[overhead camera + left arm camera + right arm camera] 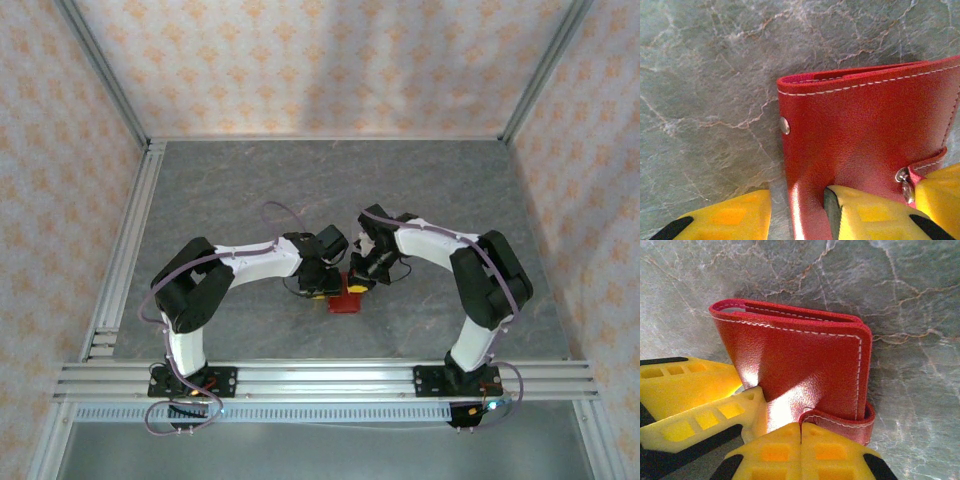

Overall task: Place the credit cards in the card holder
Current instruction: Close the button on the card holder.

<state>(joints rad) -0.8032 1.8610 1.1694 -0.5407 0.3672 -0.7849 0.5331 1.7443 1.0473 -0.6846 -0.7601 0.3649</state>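
Note:
The red card holder (347,303) lies folded on the grey table between my two arms. My left gripper (318,287) meets it from the left and my right gripper (360,278) from the right. In the left wrist view the card holder (865,125) has its near edge between the yellow fingers of my left gripper (797,192); the right finger dents the leather. In the right wrist view my right gripper (801,427) is shut, and the end of the snap tab (840,421) curls into its seam. The credit cards are out of view.
Aluminium rails (320,378) run along the near edge, and another rail (125,250) runs down the left side. Patterned walls close in the back and both sides. Bare marbled table (330,180) stretches behind the arms.

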